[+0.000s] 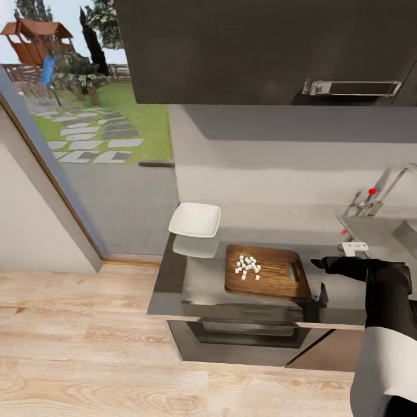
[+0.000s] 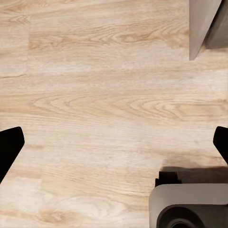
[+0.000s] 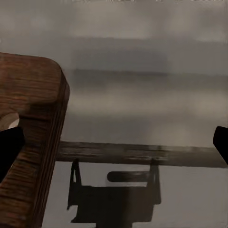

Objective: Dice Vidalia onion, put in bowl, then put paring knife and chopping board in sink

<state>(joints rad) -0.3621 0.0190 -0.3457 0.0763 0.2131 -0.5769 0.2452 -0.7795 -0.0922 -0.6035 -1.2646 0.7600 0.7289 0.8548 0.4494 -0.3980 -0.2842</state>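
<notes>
Wooden chopping board (image 1: 267, 271) lies mid-frame on our worktop (image 1: 191, 284), white onion dice (image 1: 248, 267) heaped on it, bowl (image 1: 195, 220) upper left; our right claw (image 1: 318, 264) gapes wide beside its handle end.

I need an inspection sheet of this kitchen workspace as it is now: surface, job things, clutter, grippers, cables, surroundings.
Surface: glossy grey countertop, reflective.
Job's things: rectangular brown wooden chopping board lies flat, small white onion dice heaped on it; shallow white squarish bowl beyond the board's far left corner, holding nothing; stainless-steel sink and steel tap at right; paring knife: nothing seen.
Clutter: nothing seen.
Grippers: right gripper just beside the board's handle-hole end, open, holding nothing; left gripper open over the light wood floor.
Cables: nothing seen.
Surroundings: dark upper cabinet; garden view at left.
</notes>
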